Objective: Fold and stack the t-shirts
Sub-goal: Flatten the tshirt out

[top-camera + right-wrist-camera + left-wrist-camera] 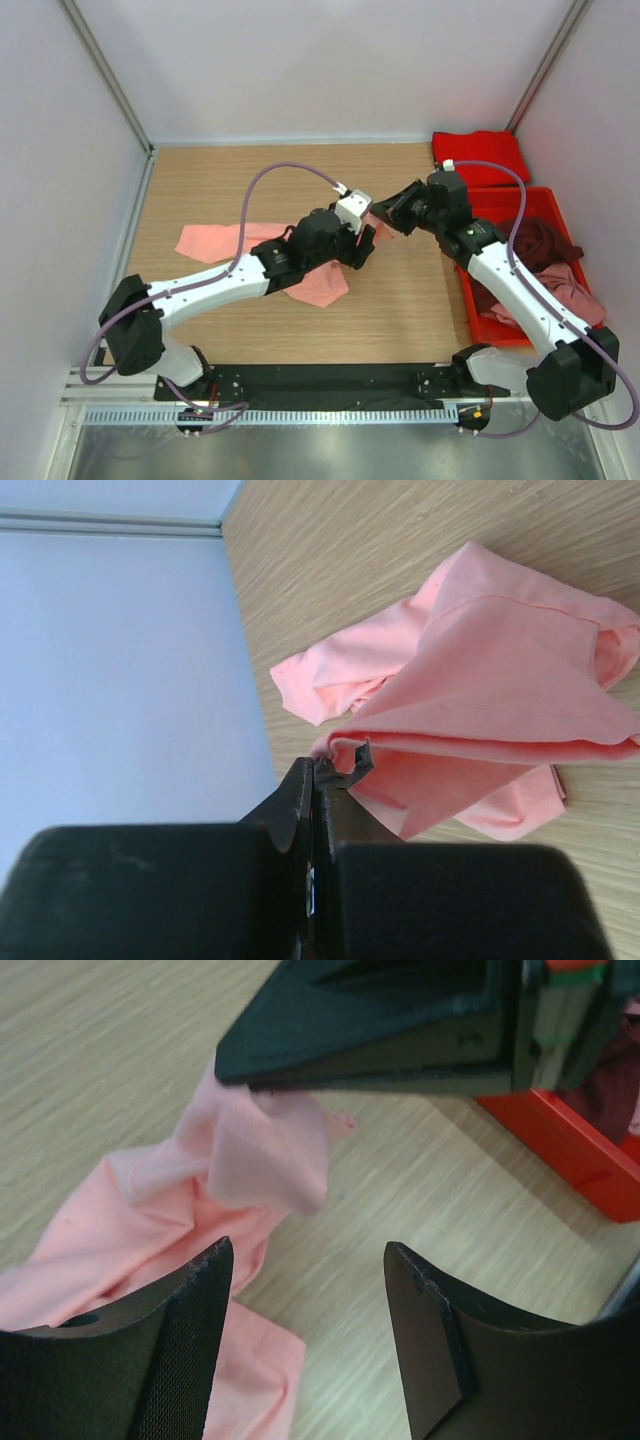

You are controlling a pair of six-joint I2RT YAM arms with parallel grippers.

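Observation:
The salmon-pink t-shirt (213,241) lies crumpled on the wooden table, partly under my left arm. My right gripper (384,216) is shut on an edge of it and holds that edge lifted; the right wrist view shows the pinched edge at the jaw tips (322,767) and the shirt (480,680) draping away. My left gripper (362,246) is open just beside it, with its fingers over the shirt (150,1220) and table (305,1260). A bright red shirt (480,156) lies at the back right. A dark maroon shirt (545,240) and a dusty pink shirt (572,290) lie in the bin.
A rigid red plastic bin (470,300) stands along the right side of the table; its edge shows in the left wrist view (570,1150). White walls enclose the table at the back and sides. Bare wood (220,180) lies at the back left.

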